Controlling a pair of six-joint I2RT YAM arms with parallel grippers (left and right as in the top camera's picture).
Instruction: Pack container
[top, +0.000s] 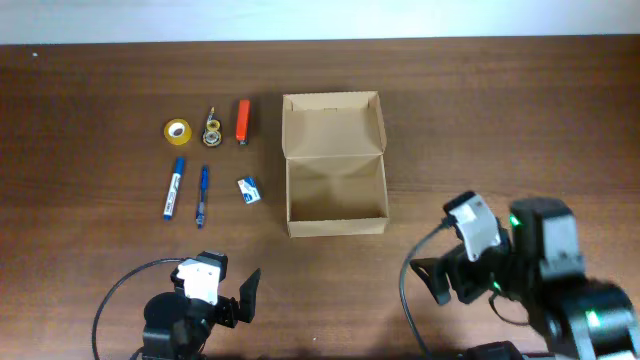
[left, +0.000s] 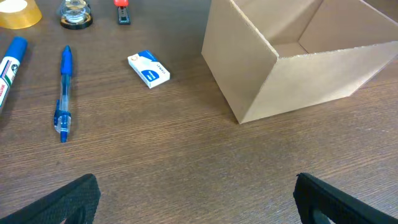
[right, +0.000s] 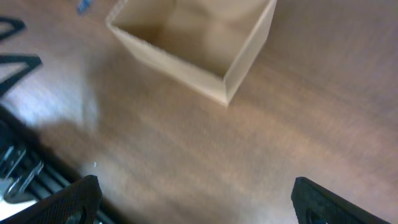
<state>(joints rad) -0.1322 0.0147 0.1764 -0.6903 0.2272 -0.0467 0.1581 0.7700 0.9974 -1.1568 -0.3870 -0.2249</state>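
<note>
The container sits lid-back and empty near the blue pen, ready for loading by the released, empty left tool and right tool.

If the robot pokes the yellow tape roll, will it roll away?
Probably not: the tape roll lies flat, hole facing up, so it should slide rather than roll. It looks small and hollow, so it is likely light and easy to shove. Tipped onto its edge, it could roll.
</note>
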